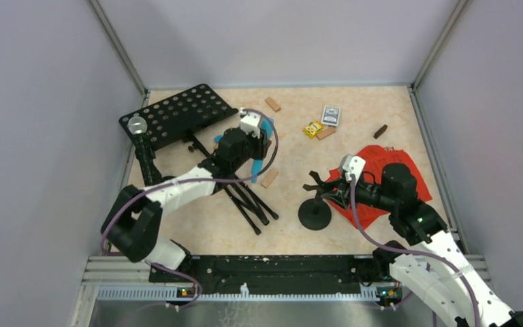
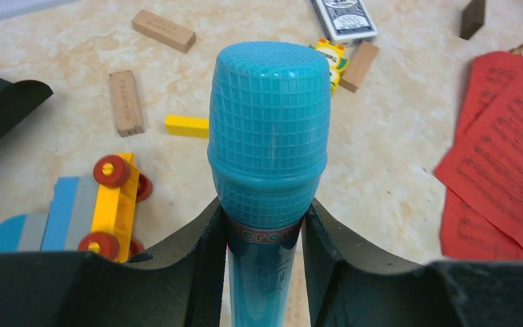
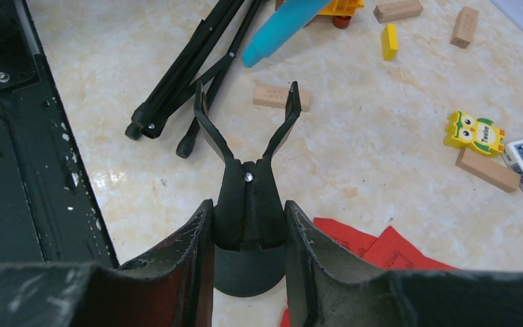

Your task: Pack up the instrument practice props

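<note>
At four o'clock, right pincer (image 3: 248, 221) sits around mic holder (image 3: 247, 187), grip unclear; at eleven, left pincer (image 2: 263, 221) holds blue microphone (image 2: 269, 116).

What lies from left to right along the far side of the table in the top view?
Black music desk → wooden block → yellow owl toy → deck of cards → dark brown block.

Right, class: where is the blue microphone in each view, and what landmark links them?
Top external: blue microphone left of centre, in the left gripper.
Left wrist: dead centre, gripped below its head.
Right wrist: top edge, handle end only.
Shared landmark: red sheet-music pages.
</note>
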Tool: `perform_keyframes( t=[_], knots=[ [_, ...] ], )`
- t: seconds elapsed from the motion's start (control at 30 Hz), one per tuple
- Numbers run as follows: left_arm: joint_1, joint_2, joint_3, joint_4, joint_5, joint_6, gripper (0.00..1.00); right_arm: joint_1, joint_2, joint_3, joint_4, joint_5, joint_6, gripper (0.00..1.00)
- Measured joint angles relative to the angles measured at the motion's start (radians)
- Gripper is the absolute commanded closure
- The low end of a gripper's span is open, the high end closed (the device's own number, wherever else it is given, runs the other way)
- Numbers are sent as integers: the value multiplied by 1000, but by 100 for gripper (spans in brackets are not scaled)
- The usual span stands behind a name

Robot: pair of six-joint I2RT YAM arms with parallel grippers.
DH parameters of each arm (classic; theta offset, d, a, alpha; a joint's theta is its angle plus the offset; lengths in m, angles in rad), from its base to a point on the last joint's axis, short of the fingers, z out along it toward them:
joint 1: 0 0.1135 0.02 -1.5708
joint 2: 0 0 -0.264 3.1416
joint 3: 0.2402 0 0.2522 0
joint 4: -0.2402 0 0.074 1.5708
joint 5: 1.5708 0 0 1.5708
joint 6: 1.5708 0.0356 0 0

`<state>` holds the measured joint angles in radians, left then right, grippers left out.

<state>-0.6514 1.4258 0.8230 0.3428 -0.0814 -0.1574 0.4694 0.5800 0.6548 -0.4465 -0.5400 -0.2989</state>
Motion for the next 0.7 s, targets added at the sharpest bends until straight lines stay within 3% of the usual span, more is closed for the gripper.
perform_keyframes(
  t=[0.27,0.47,0.53,0.7],
  knots=[
    [85,272,277,-78,101,8,100,0,-23,-14,-11,-8,30,100],
    [88,431,423,-227,168,121,99,0,-28,-21,-4,-15,30,100],
    [87,472,459,-280,171,156,95,0,-32,-27,2,-22,30,100],
    [87,579,546,-411,166,210,65,0,-50,-53,35,-40,35,99]
  ],
)
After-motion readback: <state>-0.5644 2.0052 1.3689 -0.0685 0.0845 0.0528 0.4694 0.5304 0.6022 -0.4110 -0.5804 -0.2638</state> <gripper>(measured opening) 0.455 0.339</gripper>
